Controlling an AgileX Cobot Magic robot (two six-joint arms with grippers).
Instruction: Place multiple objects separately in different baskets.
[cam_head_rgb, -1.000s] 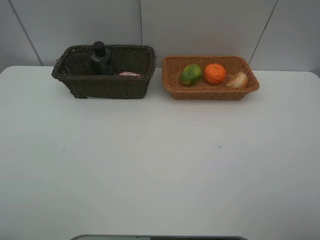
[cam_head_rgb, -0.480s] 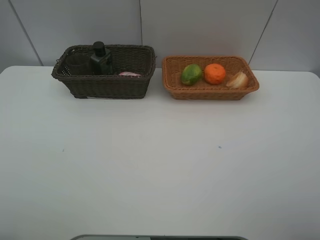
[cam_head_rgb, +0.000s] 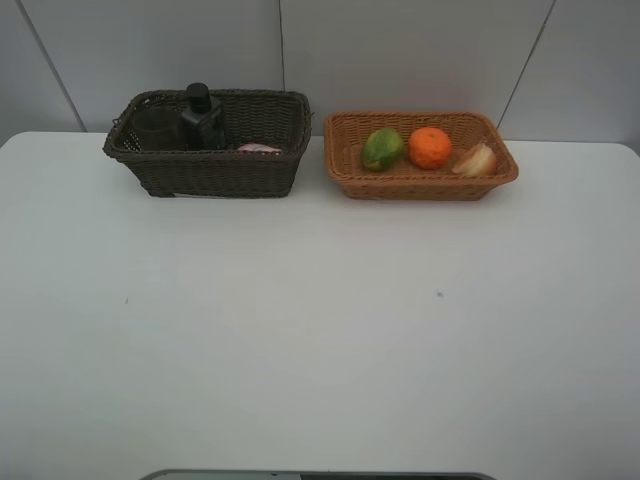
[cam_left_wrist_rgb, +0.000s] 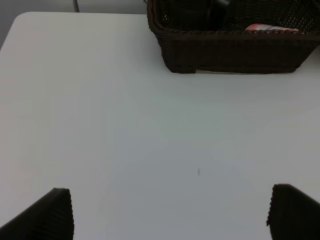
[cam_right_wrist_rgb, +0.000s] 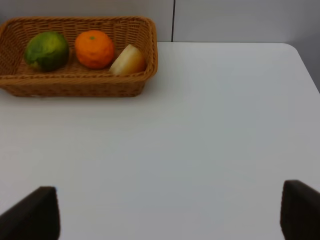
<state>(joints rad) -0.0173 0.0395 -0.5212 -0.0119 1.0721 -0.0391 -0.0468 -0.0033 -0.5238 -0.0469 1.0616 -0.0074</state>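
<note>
The dark brown basket (cam_head_rgb: 210, 172) at the back left holds the dark grey pump bottle (cam_head_rgb: 201, 117), the translucent cup (cam_head_rgb: 156, 128) and the pink bottle (cam_head_rgb: 258, 148) lying down. The tan basket (cam_head_rgb: 420, 182) at the back right holds the green fruit (cam_head_rgb: 382, 148), the orange (cam_head_rgb: 430, 147) and a pale yellowish fruit (cam_head_rgb: 476, 160). Neither arm shows in the high view. The left gripper (cam_left_wrist_rgb: 170, 212) is open and empty over bare table, short of the dark basket (cam_left_wrist_rgb: 235, 50). The right gripper (cam_right_wrist_rgb: 170, 212) is open and empty, short of the tan basket (cam_right_wrist_rgb: 75, 85).
The white table (cam_head_rgb: 320, 320) has rounded corners and a grey panelled wall behind it. A grey edge shows at the bottom of the high view (cam_head_rgb: 320, 475). Small dark specks mark the tabletop.
</note>
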